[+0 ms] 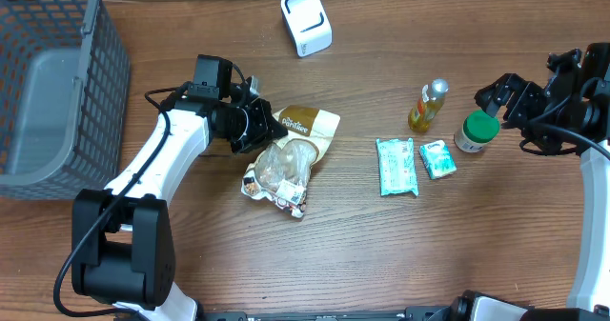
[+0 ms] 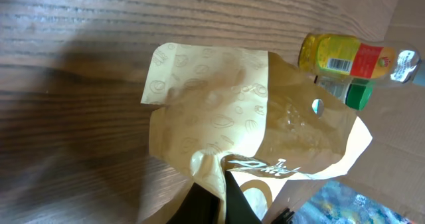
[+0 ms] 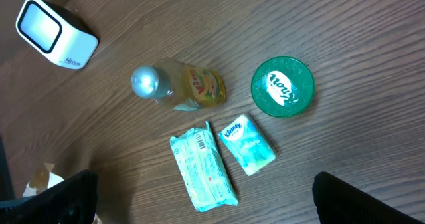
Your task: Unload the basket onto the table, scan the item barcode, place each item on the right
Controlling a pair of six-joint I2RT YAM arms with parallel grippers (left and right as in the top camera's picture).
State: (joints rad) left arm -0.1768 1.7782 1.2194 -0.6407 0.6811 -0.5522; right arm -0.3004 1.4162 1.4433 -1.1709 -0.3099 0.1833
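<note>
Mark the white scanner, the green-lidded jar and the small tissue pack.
white scanner (image 1: 306, 21), overhead view, centre of its top face.
green-lidded jar (image 3: 282, 86), right wrist view, middle of the lid.
small tissue pack (image 3: 247, 144), right wrist view, centre of the wrapper.

Two robot arms are reaching over one wooden table (image 1: 315, 273), the left arm (image 1: 162, 154) and the right arm (image 1: 593, 183). One grey mesh basket (image 1: 57, 83) is sitting at the far left. One white barcode scanner (image 1: 306, 21) is standing at the far edge, near the middle. One bag is lying left of centre: one tan paper pouch (image 1: 313, 126) with a clear plastic window. Two teal packets are lying side by side right of centre: one larger wipes pack (image 1: 396, 166) and one smaller tissue pack (image 1: 437, 158). One yellow bottle (image 1: 429, 105) and one green-lidded jar (image 1: 476, 130) are standing just beyond them, to the right.
</note>
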